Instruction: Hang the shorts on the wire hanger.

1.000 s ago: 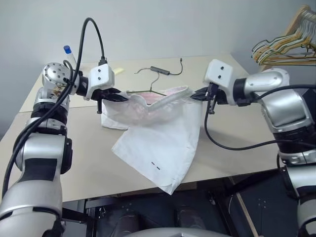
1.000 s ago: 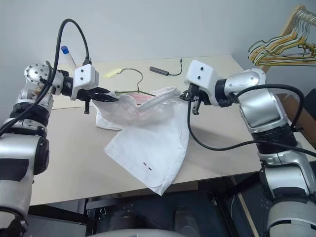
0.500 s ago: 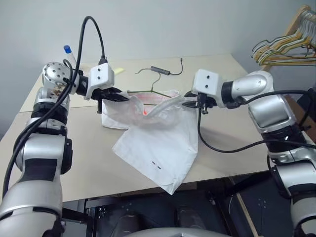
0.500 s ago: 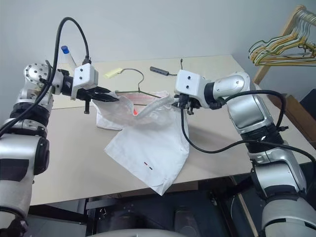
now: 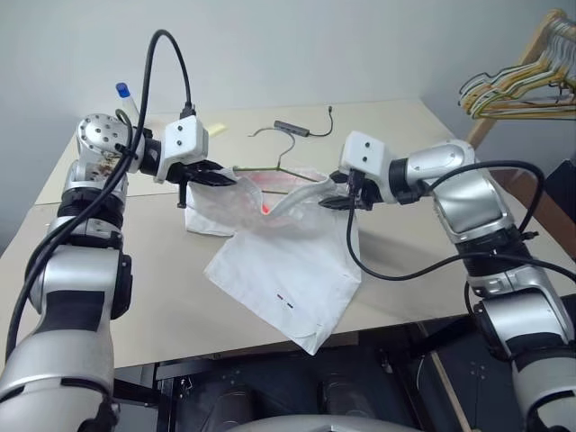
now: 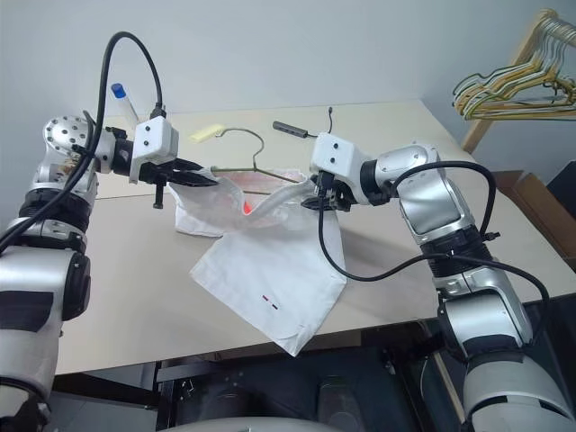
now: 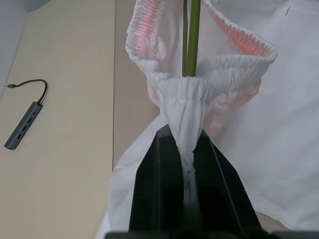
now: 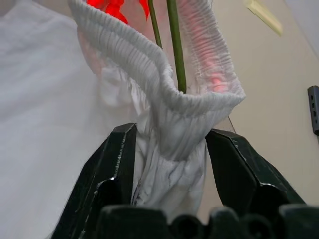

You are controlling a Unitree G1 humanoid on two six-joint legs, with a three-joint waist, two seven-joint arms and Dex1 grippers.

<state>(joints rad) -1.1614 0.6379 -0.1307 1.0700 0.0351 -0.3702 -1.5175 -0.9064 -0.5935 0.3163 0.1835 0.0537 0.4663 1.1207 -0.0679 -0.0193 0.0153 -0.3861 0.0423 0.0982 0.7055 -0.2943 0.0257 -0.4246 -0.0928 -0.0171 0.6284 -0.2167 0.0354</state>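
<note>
Risk of waistband slip: shorts (image 5: 279, 247) half-draped on table (image 5: 423, 153), hanger (image 5: 270, 166) threaded inside waistband.
Left gripper (image 7: 185, 149) clamped tight on 1 twisted waistband end. Right gripper (image 8: 172, 149) parted, cloth bunched between fingers (image 8: 112, 164), hold uncertain; may drop off wire if tension lost.

The wire hanger's (image 5: 274, 155) lower bar is visible in the open waistband. At 3 o'clock, a bunch of hangers (image 5: 520, 76) is cut off by the edge.
</note>
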